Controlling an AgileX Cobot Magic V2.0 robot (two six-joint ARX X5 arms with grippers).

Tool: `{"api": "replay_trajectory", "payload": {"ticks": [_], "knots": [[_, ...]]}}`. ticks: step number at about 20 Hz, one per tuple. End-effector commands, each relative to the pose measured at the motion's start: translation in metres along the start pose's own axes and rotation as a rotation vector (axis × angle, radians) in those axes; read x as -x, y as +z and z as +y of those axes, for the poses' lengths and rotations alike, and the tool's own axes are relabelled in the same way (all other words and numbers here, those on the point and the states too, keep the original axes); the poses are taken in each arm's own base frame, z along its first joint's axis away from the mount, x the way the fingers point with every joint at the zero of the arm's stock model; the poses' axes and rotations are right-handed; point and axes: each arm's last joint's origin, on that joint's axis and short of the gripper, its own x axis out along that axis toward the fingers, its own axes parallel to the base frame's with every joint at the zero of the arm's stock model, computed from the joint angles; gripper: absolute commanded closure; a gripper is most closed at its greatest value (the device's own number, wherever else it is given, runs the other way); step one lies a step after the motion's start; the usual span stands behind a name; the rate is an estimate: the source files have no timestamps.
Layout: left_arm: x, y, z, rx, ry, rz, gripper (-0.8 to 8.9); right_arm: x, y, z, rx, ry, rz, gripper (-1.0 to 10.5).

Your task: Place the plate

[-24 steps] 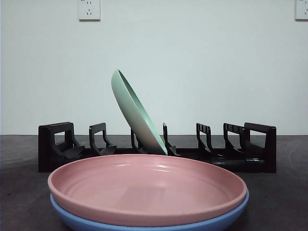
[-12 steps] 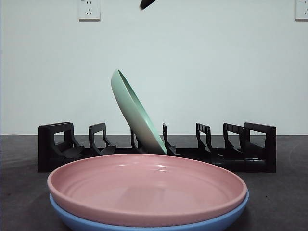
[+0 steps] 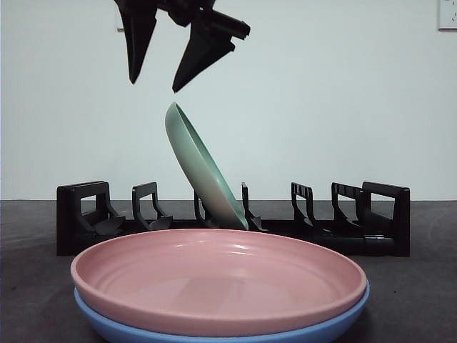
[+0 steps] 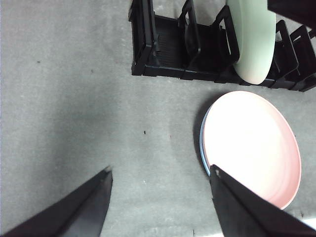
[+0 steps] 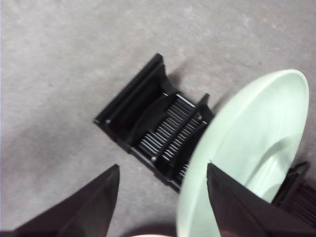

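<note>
A plain pale wall [image 3: 343, 107] rises behind the dark grey, faintly speckled table [image 3: 28, 286], evenly lit, with a white power socket [image 3: 448, 14] at its upper right corner and another partly hidden upper left.

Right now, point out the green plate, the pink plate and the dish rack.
green plate [image 3: 202, 170], front view, middle of its tilted back face.
pink plate [image 3: 214, 279], front view, its inner floor.
dish rack [image 3: 385, 214], front view, its end frame.

Plate [image 3: 203, 171] leaning in rack [image 3: 86, 214], 2 stacked plates [image 3: 214, 286] in front
</note>
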Motion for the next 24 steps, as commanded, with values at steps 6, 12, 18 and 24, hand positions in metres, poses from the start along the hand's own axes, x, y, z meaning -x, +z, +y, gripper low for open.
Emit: {"api": "replay_trajectory", "payload": {"ticks": [6, 12, 18, 24], "knots": [[0.003, 0.003, -0.001, 0.012, -0.002, -0.018, 5.0, -0.025, 0.001, -0.007, -0.007, 0.001, 0.041, 6.7], [0.003, 0.003, -0.002, 0.008, -0.002, -0.019, 5.0, -0.043, -0.004, -0.008, -0.012, -0.002, 0.074, 6.7], [0.003, 0.004, -0.002, 0.004, -0.004, -0.024, 5.0, -0.045, -0.006, -0.004, -0.01, 0.045, 0.089, 9.3], [0.003, 0.004, -0.002, 0.004, -0.005, -0.025, 5.0, -0.016, 0.004, -0.001, 0.002, 0.107, 0.067, 9.3]]}}
